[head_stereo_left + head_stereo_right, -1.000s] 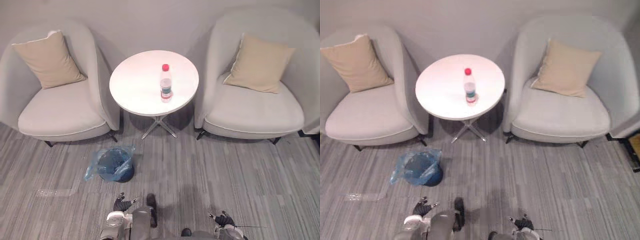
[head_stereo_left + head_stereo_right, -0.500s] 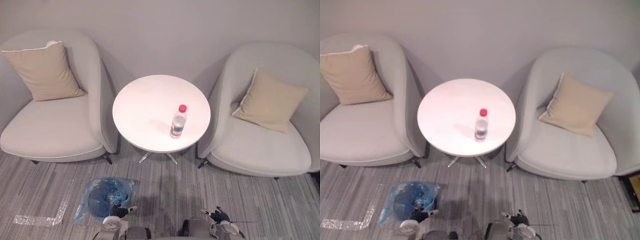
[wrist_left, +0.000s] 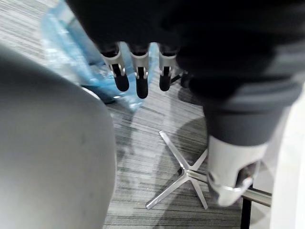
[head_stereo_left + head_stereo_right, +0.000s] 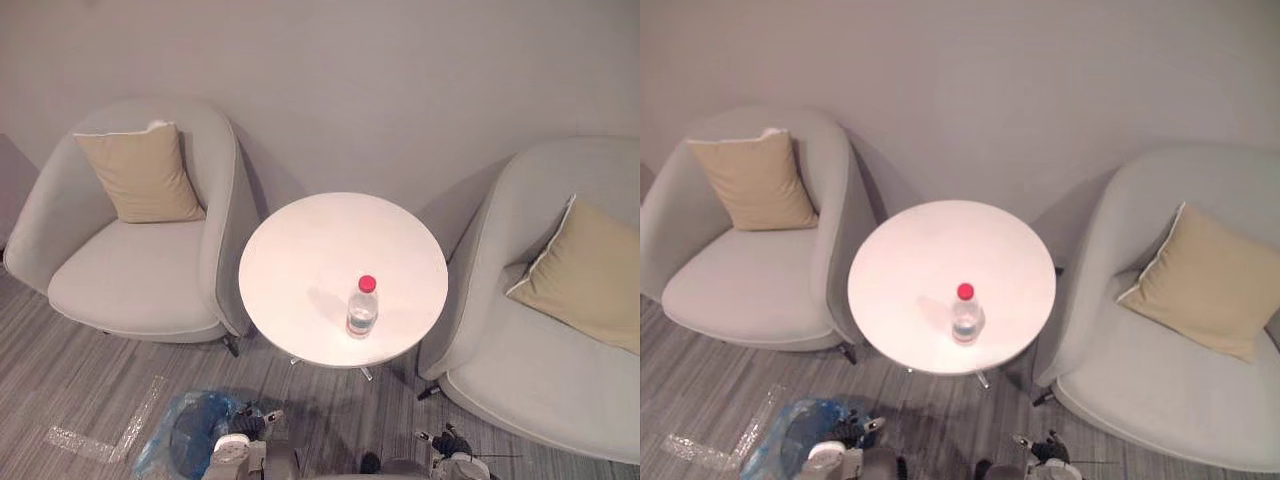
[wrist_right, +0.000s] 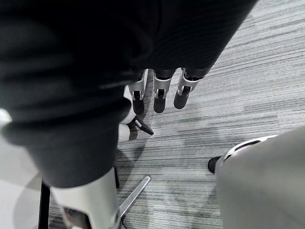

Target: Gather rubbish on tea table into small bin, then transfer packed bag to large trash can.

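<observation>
My right hand (image 5: 160, 97) hung above the grey striped carpet (image 5: 252, 81), with its dark ribbed cover (image 5: 95, 43) looming close to the camera. My fingers (image 5: 183, 93) sat side by side in a row, straight and relaxed, their dark tips clear of the carpet and holding nothing. My thumb (image 5: 88, 202) stood apart from them. Past the fingers, the rounded side of my own pale grey leg (image 5: 267, 186) rose from the carpet on a small dark foot (image 5: 213, 164). Near my thumb, a bright metal table leg (image 5: 135, 191) ran low along the carpet.
</observation>
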### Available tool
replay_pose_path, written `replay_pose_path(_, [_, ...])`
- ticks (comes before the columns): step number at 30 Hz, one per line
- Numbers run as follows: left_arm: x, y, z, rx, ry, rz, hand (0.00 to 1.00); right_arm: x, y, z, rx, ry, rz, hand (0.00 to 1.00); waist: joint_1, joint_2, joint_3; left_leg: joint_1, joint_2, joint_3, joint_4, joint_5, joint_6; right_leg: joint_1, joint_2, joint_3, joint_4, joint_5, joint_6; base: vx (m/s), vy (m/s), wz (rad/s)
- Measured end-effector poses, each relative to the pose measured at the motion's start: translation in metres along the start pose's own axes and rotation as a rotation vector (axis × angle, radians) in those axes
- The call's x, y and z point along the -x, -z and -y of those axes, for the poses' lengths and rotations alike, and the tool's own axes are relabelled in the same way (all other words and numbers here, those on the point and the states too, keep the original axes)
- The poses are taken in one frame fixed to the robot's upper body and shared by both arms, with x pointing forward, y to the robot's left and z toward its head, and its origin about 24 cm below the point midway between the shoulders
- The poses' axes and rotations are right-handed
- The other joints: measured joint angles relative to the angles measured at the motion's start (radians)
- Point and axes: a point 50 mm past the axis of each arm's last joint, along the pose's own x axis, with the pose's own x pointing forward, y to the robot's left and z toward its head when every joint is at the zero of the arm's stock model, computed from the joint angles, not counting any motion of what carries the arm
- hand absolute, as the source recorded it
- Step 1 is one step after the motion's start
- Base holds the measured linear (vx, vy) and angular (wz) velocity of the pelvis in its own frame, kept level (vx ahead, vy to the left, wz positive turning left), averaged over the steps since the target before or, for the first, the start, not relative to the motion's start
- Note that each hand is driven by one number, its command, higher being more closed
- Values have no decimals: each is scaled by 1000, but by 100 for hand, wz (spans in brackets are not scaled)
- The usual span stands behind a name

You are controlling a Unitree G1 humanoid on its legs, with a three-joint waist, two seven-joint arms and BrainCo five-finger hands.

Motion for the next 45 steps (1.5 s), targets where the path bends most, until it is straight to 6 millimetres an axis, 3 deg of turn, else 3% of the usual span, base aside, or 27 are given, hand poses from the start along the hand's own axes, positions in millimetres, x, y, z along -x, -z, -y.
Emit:
replay_pose_path(3, [-1, 1, -7, -59, -3, -5, 0, 2, 2, -10, 28, -30, 1, 0, -1, -46, -10, 47, -48, 12, -95, 31, 16, 21, -33, 28, -54, 15, 28, 145, 89, -4])
replay_pose_path(4, [-1, 1, -7, -69, -2, -5, 0, 2, 1, -12, 41, -36, 5, 0, 0, -49, -11, 59, -58, 15, -104, 32, 18, 31, -42, 33, -62, 16, 32, 156, 131, -7])
replay_pose_path(8, [-1, 4, -5, -128, 15, -14, 0, 3, -13, -21, 121, -64, 85, 0, -5, -41, -17, 114, -91, 16, -166, 43, 34, 63, -65, 38, -87, 13, 45, 87, 69, -1])
replay_pose_path(13, [-1, 2, 0, -181, 34, -2, 0, 13, -62, -31, 257, -97, 353, 0, -8, -38, -20, 135, -96, 16, -206, 61, 37, 63, -61, 44, -88, 13, 45, 5, -12, -3])
replay_pose_path(17, [0, 3, 1, -214, 40, 0, 0, 28, -86, -31, 323, -99, 522, 0, -11, -42, -31, 147, -95, 14, -239, 79, 37, 58, -57, 48, -88, 15, 43, -6, -8, -1])
replay_pose_path(31, [2, 7, 1, -254, 47, 13, 0, 57, -107, -44, 534, -141, 770, 0, -12, -54, -45, 153, -111, -27, -277, 104, 48, 72, -60, 44, -141, 47, 48, -27, 3, 2])
replay_pose_path(45, [2, 6, 1, -255, 55, 23, 0, 63, -128, -61, 585, -152, 867, 0, -7, -53, -44, 155, -122, -95, -335, 135, 49, 86, -62, -6, -158, 45, 49, 6, -16, 12])
